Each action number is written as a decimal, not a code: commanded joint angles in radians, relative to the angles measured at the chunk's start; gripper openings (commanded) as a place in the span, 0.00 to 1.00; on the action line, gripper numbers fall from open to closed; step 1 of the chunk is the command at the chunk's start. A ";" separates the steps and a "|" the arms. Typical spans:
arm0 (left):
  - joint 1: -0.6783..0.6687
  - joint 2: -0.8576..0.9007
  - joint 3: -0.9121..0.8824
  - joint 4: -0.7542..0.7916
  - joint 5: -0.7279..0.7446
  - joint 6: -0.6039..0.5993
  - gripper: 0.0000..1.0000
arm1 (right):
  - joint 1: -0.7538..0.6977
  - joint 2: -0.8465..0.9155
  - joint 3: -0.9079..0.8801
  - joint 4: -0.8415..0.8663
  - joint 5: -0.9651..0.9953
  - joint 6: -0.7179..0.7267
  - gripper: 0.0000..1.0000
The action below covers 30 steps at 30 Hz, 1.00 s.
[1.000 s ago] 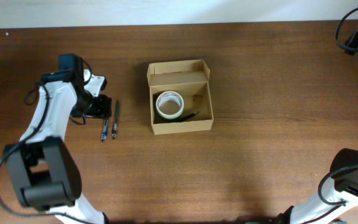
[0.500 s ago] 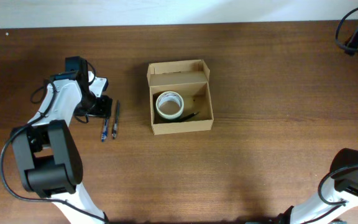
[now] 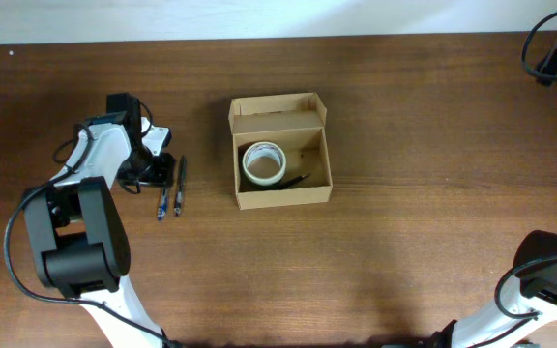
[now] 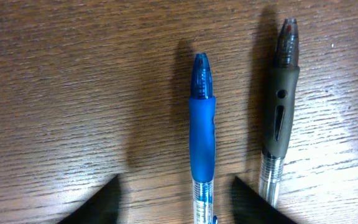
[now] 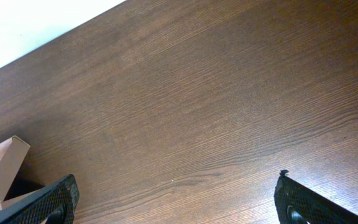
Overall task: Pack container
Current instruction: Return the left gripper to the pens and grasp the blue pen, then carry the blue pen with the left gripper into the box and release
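The left arm (image 3: 95, 159) rises from the near left edge and folds down to the bench (image 3: 424, 232), dark brown wood with fine grain. Its left pincer (image 4: 176, 202) hangs low, jaws apart on either side of a translucent blue pen (image 4: 202, 124) with a rubbery grip. A smoky grey pen (image 4: 279, 112) lies parallel, just to the right. The container (image 3: 283, 198), plain tan cardboard with its flap raised on the far side, sits mid-bench and holds a pale tape roll (image 3: 264, 162). At the far right, the right pincer (image 5: 179, 202) gapes wide, its pads (image 5: 58, 199) dimpled black.
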 commanded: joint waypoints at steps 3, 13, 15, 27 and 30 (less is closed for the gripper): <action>0.008 0.026 -0.005 0.000 -0.005 0.013 0.38 | -0.004 -0.011 -0.008 0.002 -0.008 -0.002 0.99; 0.007 0.074 -0.017 -0.004 0.021 0.013 0.53 | -0.004 -0.011 -0.008 0.002 -0.008 -0.002 0.99; 0.007 0.074 -0.017 0.000 0.020 0.013 0.50 | -0.004 -0.011 -0.008 0.003 -0.008 -0.002 0.99; 0.007 0.074 -0.013 0.002 0.020 0.013 0.02 | -0.004 -0.011 -0.008 0.003 -0.008 -0.002 0.99; 0.007 0.074 0.032 -0.034 0.021 0.014 0.02 | -0.004 -0.011 -0.008 0.002 -0.008 -0.002 0.99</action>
